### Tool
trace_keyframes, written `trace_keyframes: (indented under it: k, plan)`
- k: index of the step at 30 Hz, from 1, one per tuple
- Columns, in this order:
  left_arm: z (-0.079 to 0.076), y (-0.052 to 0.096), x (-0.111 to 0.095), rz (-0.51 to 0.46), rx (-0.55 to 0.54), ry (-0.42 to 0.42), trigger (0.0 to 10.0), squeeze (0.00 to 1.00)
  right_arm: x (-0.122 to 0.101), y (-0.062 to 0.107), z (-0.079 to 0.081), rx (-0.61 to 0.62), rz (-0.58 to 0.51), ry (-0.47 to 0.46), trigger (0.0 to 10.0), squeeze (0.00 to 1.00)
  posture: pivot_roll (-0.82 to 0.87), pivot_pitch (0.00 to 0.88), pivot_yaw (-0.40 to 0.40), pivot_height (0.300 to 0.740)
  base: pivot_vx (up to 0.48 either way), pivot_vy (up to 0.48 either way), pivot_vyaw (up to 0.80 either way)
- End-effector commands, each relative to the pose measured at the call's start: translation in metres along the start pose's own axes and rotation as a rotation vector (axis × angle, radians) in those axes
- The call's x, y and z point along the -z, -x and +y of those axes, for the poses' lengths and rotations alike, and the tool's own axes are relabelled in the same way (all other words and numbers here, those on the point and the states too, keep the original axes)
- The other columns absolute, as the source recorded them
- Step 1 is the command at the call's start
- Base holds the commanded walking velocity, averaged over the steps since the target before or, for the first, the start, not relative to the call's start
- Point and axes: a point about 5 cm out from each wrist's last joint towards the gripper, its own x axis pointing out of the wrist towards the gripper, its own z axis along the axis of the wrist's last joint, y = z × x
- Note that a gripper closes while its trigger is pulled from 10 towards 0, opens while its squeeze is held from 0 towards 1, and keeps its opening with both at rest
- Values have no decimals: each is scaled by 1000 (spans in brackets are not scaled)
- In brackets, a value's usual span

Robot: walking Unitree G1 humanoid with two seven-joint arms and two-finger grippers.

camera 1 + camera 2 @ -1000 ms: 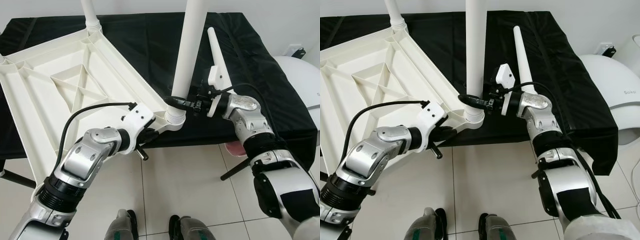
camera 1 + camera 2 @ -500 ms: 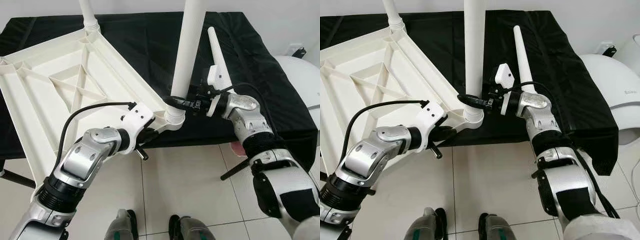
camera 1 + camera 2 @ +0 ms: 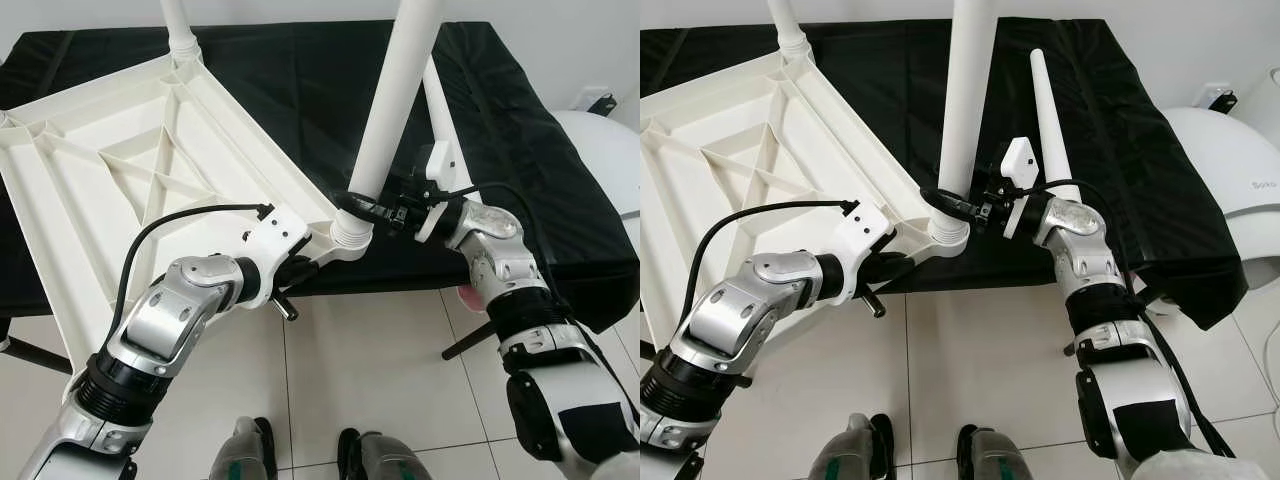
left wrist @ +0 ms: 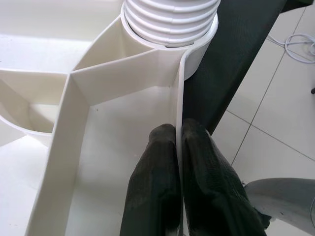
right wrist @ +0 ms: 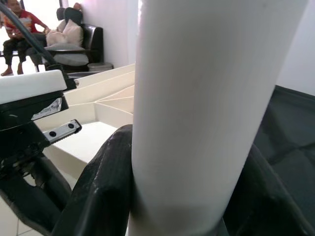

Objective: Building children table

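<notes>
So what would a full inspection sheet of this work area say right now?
Surface: black-covered table; white tile floor below.
Job's things: white tabletop lies upside down, ribs showing, overhanging the table edge. One leg stands tilted in the near corner socket; another leg stands in the far corner; a loose leg lies on the cloth.
Clutter: nothing seen.
Hands: left hand pinches the tabletop's rim near the socket; right hand grips the tilted leg just above the socket.
Cables: black cable loops over the left forearm; another at the right wrist.
Surroundings: white appliance on the right; people seated far off.
</notes>
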Motion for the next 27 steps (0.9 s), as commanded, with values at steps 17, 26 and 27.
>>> trace_keyframes:
  k: [17,26,27]
  plan:
    - [-4,4,-9,-40,18,-3,10000,0,-2,2,9,137,-8,5,10000,0,-20,192,-34,740,0,0,0]
    - [-3,3,-9,-44,9,1,10000,0,-7,-5,14,189,-6,22,10000,0,-24,194,-42,740,0,0,0]
    - [-3,3,-9,-44,9,1,10000,0,-7,-5,14,189,-6,22,10000,0,-24,194,-42,740,0,0,0]
